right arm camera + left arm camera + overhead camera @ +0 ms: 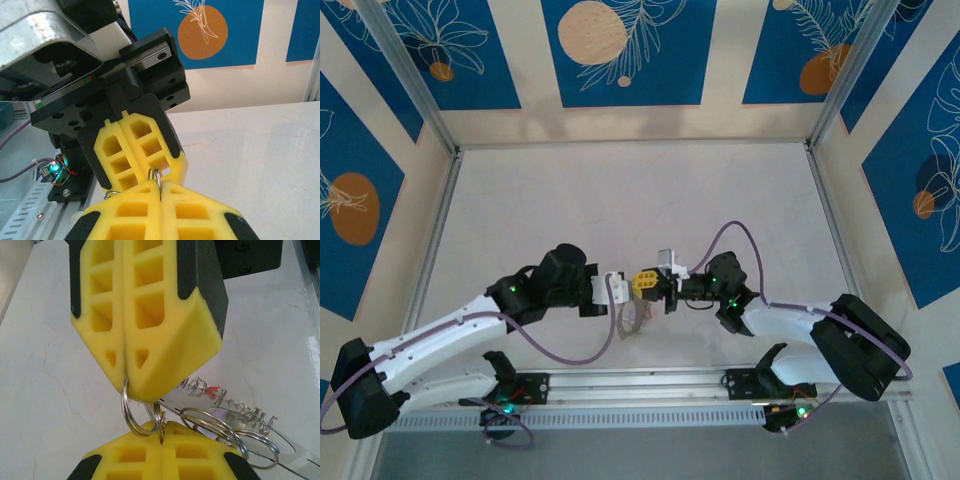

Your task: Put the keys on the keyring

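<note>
Left pincer [161, 432], fully shut, nips a small split ring [127, 415] tip-to-tip w/ right pincer [129, 382], also shut on it, mid-air over bench [50, 365] centre. Threading step, I'd judge: next needs one side to pry ring's coil open w/o dropping. Keys [220, 402] + keyring [632, 322] dangle below, long axis approx vertical, pointing at bench.

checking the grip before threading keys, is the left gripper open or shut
Shut: the left gripper has its yellow pads pressed together with no gap, clamped on a metal ring.
</note>
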Action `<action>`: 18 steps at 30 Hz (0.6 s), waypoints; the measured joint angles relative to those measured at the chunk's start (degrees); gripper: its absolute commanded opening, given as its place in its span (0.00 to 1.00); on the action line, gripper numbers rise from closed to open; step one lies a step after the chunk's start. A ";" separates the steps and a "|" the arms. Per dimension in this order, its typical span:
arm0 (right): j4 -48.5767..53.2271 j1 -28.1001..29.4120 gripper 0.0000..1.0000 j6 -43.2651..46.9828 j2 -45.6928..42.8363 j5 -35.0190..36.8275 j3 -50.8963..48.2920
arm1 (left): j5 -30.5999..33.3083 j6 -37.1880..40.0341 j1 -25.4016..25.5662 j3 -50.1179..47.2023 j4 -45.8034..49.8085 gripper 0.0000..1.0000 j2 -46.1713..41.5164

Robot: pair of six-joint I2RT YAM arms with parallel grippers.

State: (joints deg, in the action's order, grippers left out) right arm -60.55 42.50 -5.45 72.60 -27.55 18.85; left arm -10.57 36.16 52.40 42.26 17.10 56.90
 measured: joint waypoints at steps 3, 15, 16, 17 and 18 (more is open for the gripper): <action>-1.29 0.33 0.00 -0.35 0.33 0.57 -0.24 | -0.50 0.02 0.00 -0.07 0.20 0.09 -0.50; -2.47 0.42 0.00 -0.55 0.87 2.78 -0.26 | -2.45 -3.26 0.39 -3.61 -0.85 0.49 -6.03; -2.47 0.42 0.00 -0.55 0.87 2.75 -0.28 | -2.23 -3.26 0.39 -3.61 -0.90 0.49 -6.71; -2.47 0.42 0.00 -0.52 0.87 2.75 -0.28 | -1.99 -3.26 0.39 -3.61 -0.96 0.49 -7.32; -2.47 0.42 0.00 -0.52 0.87 2.75 -0.28 | -1.79 -3.28 0.39 -3.61 -1.09 0.50 -7.65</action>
State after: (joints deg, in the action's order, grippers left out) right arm -63.02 42.92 -5.98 73.47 -24.80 18.57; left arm -12.36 32.88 52.80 38.65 16.01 49.25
